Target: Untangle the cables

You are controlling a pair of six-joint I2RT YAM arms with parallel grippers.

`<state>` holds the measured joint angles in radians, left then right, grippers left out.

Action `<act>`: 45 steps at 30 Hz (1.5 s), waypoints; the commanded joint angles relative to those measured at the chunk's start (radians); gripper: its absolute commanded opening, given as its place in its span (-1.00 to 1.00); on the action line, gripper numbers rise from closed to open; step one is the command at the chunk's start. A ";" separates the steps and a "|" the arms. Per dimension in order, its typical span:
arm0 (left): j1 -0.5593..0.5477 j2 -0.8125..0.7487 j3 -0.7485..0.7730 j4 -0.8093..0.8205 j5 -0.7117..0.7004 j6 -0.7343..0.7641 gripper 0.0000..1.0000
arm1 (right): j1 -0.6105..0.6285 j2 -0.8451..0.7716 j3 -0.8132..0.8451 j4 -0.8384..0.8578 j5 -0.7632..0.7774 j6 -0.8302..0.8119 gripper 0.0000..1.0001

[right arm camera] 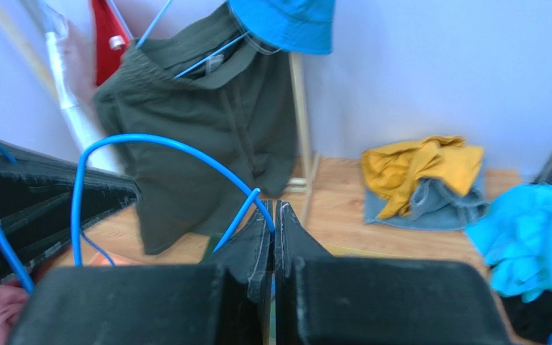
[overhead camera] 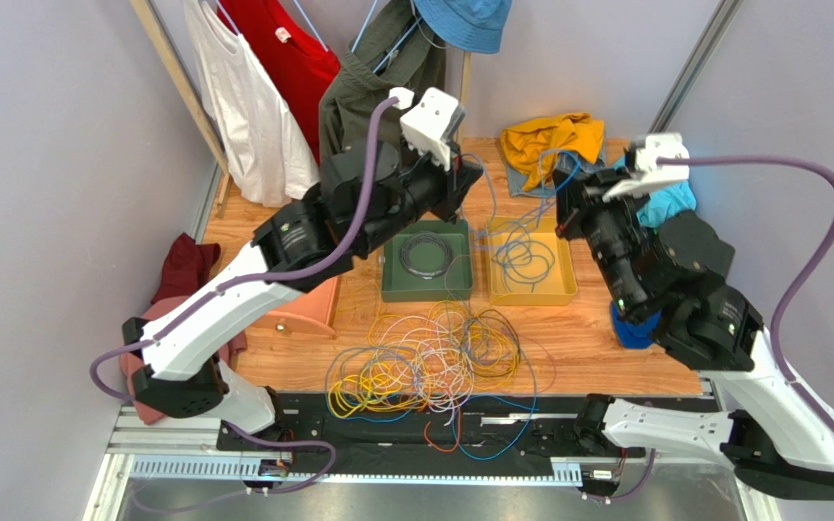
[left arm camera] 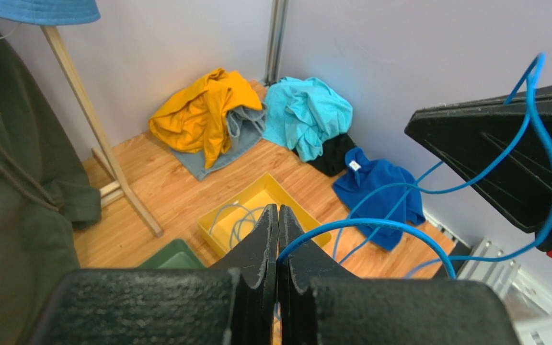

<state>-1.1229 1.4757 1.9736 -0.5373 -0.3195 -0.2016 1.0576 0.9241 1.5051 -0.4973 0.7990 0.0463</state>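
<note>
Cables [overhead camera: 427,364], thin and glossy, lay in a multicoloured tangle just in front of the yellow tray [overhead camera: 530,297]. Pale blue loops [overhead camera: 521,258] lay coiled inside the tray. The wrist views showed the left gripper [left arm camera: 277,215] and right gripper [right arm camera: 272,212], each with matte black fingers clamped on one smooth blue cable [left arm camera: 372,224] held above the tray.

Wooden table [overhead camera: 590,345] carrying trays, cloths and cables [overhead camera: 432,364]
The cables lie tangled at the middle of the near edge; behind them a green tray [overhead camera: 427,294] and a yellow tray [overhead camera: 531,297] sit side by side; a yellow cloth [overhead camera: 554,139] at the far edge; a cyan cloth [overhead camera: 674,202] in the far right corner; a blue cloth [overhead camera: 628,331] at the right edge.
</note>
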 commanded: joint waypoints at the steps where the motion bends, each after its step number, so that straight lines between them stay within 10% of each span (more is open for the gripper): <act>1: 0.067 0.061 -0.001 0.155 0.118 -0.051 -1.00 | -0.192 0.111 0.096 -0.081 -0.158 -0.053 -1.00; 12: 0.245 0.308 -0.061 0.302 0.299 -0.266 -1.00 | -0.599 0.222 -0.109 0.049 -0.383 0.219 -1.00; 33: 0.318 0.727 0.057 0.433 0.511 -0.390 -1.00 | -0.748 0.378 -0.477 0.286 -0.402 0.328 -1.00; 45: 0.310 0.609 -0.120 0.476 0.537 -0.432 -1.00 | -0.766 0.369 -0.534 0.266 -0.350 0.380 -1.00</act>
<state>-0.8055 2.2253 1.9335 -0.1268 0.2108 -0.6109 0.2955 1.3243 0.9779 -0.2665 0.4179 0.3927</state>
